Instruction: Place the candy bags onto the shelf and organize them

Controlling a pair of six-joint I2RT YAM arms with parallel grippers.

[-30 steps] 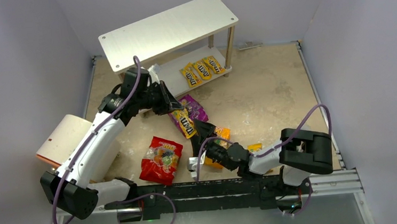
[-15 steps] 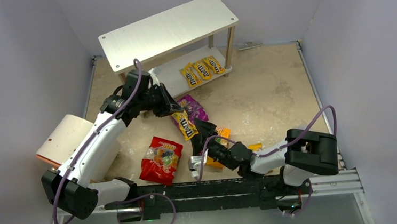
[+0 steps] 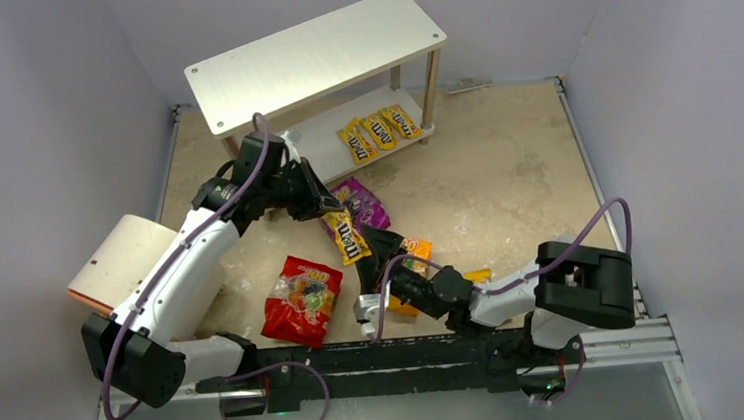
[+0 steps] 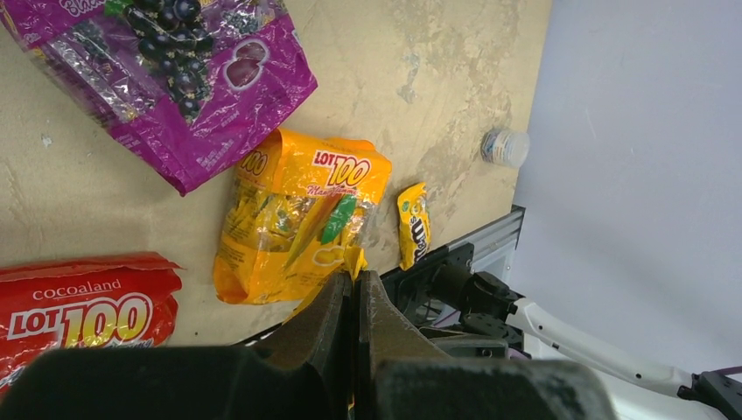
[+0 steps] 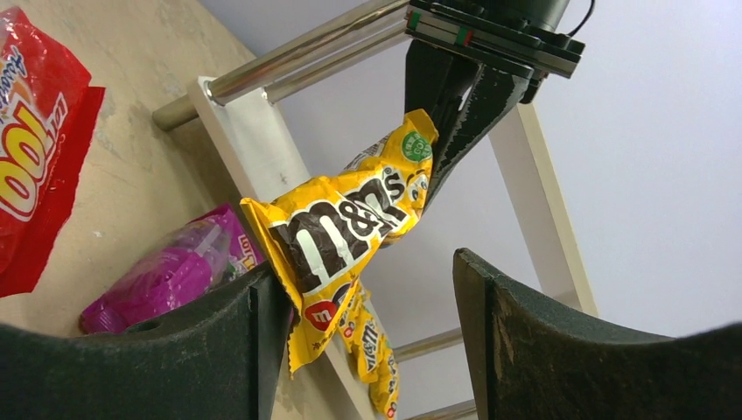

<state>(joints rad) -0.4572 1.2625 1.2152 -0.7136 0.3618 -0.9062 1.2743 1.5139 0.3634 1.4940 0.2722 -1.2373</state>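
Note:
My left gripper (image 3: 326, 206) is shut on the top end of a yellow M&M's packet (image 3: 346, 234), which hangs above the purple pouch (image 3: 369, 198). In the left wrist view the jaws are pressed together with a yellow sliver between the tips of the gripper (image 4: 357, 275). The right wrist view shows the hanging packet (image 5: 350, 226) just beyond my open, empty right gripper (image 5: 367, 267). The right gripper (image 3: 383, 241) is held high over the orange pouch (image 3: 415, 249). The red pouch (image 3: 302, 298) lies at front centre. Three M&M's packets (image 3: 379, 129) lie on the lower board of the shelf (image 3: 316, 59).
A cream cylinder with an orange rim (image 3: 121, 258) lies at the left wall. One more M&M's packet (image 4: 413, 226) lies on the table by the right arm. A small white cap (image 4: 506, 147) sits near the right wall. A black rail (image 3: 409, 352) runs along the near edge.
My left gripper has shifted slightly with the M&M's packet still held in it. The right arm's elbow has moved a little to the right. The pouches have not moved.

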